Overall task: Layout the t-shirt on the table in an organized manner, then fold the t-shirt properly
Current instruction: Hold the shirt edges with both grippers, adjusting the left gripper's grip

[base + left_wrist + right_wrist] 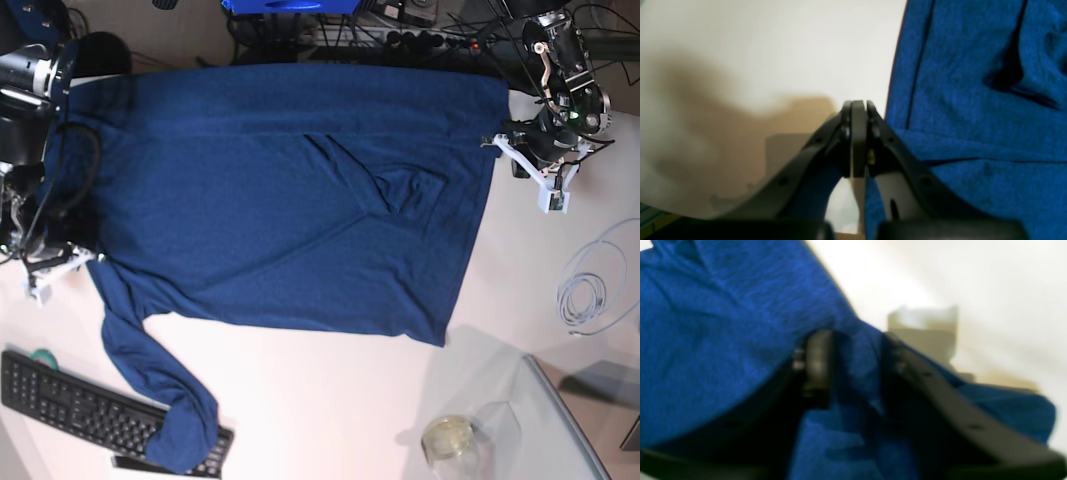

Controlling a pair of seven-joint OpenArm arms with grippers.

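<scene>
T-shirt (290,210) fabric, dark navy blue and plain, covers most of your white table (330,420) in the base view, spread wide with its body largely flat. You can see a ridge of wrinkles near the middle of the cloth, and one long sleeve trails down toward the near edge, its end draped over a black keyboard (70,405). Your right gripper (853,366) sits at the shirt's edge on that view's left; its wrist camera, though blurred, shows a fold of blue fabric bunched between the two dark fingers, and it is closing on the shirt. Your left gripper (858,110) is on the base view's right, just beside the shirt's edge; its wrist camera shows the two black fingers pressed together with nothing between them, over bare white tabletop, with the blue cloth lying immediately alongside. Elsewhere on the table you have a coiled pale cable (595,290) well clear of the shirt, a clear glass panel (545,430) at the near corner, and a small round jar (448,438) beside that panel.
</scene>
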